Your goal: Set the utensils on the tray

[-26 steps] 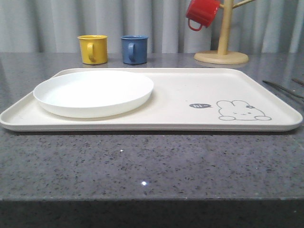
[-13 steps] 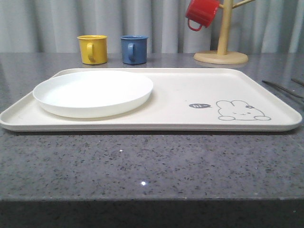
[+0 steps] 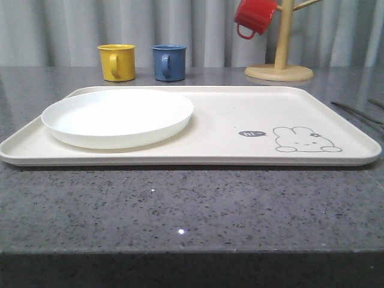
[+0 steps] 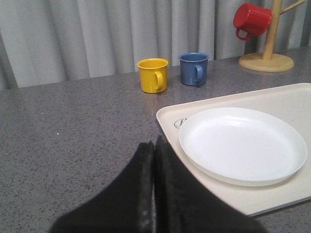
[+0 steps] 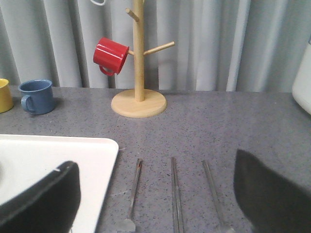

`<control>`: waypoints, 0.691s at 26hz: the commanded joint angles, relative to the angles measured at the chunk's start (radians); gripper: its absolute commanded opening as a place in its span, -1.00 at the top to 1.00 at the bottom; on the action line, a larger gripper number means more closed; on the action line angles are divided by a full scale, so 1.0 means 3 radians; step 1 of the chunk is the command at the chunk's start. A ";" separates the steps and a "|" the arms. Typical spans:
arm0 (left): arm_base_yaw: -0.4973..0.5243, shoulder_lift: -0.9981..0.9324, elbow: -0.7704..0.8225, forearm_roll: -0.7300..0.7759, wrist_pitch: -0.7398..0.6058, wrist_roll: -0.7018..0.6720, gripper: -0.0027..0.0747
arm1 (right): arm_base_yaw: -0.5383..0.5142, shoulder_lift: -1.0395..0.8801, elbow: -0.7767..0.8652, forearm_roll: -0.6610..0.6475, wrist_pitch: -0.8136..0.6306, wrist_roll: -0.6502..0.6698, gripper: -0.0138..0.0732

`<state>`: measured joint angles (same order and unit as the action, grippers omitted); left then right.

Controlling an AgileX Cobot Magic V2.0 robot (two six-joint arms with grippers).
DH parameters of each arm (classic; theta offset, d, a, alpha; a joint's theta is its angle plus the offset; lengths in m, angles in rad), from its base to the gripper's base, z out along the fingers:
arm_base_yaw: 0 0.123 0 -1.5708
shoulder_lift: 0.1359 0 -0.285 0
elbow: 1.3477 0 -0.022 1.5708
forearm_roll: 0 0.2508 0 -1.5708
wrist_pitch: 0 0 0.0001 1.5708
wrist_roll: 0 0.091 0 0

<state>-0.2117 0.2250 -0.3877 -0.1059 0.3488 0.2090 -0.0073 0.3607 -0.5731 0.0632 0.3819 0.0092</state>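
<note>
Three utensils lie side by side on the tabletop beside the tray. Right hand spread wide, probably for grabbing; left hand pressed together, idle.

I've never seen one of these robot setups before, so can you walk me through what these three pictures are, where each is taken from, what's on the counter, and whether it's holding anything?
It is a two-armed robot at a grey counter. One camera looks forward over the counter; the other two ride on the wrists, so the dark shapes at their lower edges are the grippers.

Front view: a cream tray carrying a white plate. Behind it stand a yellow mug, a blue mug and a wooden mug tree with a red mug hanging on it.

Left wrist view: the left gripper is shut and holds nothing, near the tray's plate end.

Right wrist view: the right gripper is open and empty. Between its fingers, three slim metal utensils lie on the counter beside the tray, not yet on it.
</note>
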 commanded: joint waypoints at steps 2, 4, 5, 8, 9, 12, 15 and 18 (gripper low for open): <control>0.0003 0.0033 -0.0093 -0.0044 -0.0276 -0.0029 0.98 | -0.0016 0.0047 -0.0107 -0.0008 -0.0261 -0.0031 -0.82; 0.0003 0.0033 -0.0093 -0.0044 -0.0276 -0.0029 0.98 | -0.0016 0.0068 -0.0107 -0.0008 -0.0207 -0.0031 -0.82; 0.0003 0.0033 -0.0093 -0.0044 -0.0276 -0.0029 0.98 | -0.0016 0.0101 -0.0111 -0.0008 -0.0173 -0.0031 -0.81; 0.0003 0.0033 -0.0093 -0.0044 -0.0276 -0.0029 0.98 | -0.0016 0.0373 -0.0197 -0.0008 0.0004 -0.0031 -0.67; 0.0003 0.0033 -0.0093 -0.0044 -0.0276 -0.0029 0.98 | -0.0016 0.0525 -0.0251 -0.0008 0.0065 -0.0031 -0.58; 0.0003 0.0033 -0.0093 -0.0044 -0.0276 -0.0029 0.98 | -0.0016 0.1017 -0.0460 -0.0008 0.0208 -0.0031 -0.28; 0.0003 0.0033 -0.0093 -0.0044 -0.0276 -0.0029 0.98 | 0.0013 0.1519 -0.0713 0.0000 0.0313 -0.0031 -0.13; 0.0003 0.0033 -0.0093 -0.0044 -0.0276 -0.0029 0.98 | 0.0139 0.2011 -0.1000 0.0024 0.0526 -0.0031 -0.12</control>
<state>-0.2117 0.2250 -0.3877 -0.1059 0.3488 0.2090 0.0138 0.8891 -0.7965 0.0632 0.5600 0.0092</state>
